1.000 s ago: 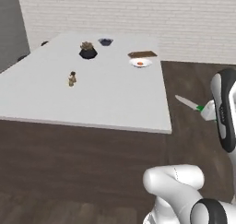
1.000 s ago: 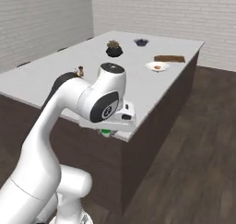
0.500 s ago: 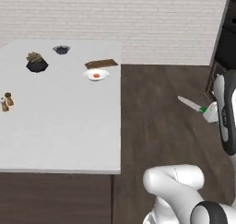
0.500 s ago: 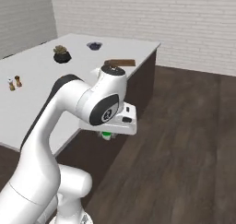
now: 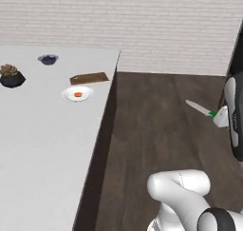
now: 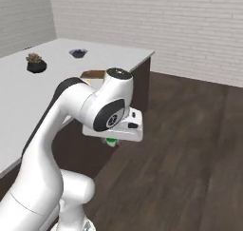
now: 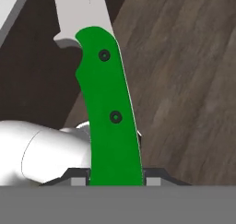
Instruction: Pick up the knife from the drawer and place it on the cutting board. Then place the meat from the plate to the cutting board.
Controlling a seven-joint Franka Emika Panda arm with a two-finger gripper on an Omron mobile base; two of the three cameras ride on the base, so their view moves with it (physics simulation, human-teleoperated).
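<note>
Gripping knife (image 7: 108, 112) by its green handle, gripper (image 5: 219, 118) seemingly over floor (image 5: 156, 125)

Fingers (image 7: 115, 174) clamped, arm over floor

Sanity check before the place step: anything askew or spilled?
Nothing stands out. The gripper holds the knife by its green handle; the meat sits on the plate, beside the bare cutting board.

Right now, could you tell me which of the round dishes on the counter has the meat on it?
The white plate, beside the cutting board, carries the orange-red meat. The dark blue bowl farther back is smaller and shows no meat.
</note>
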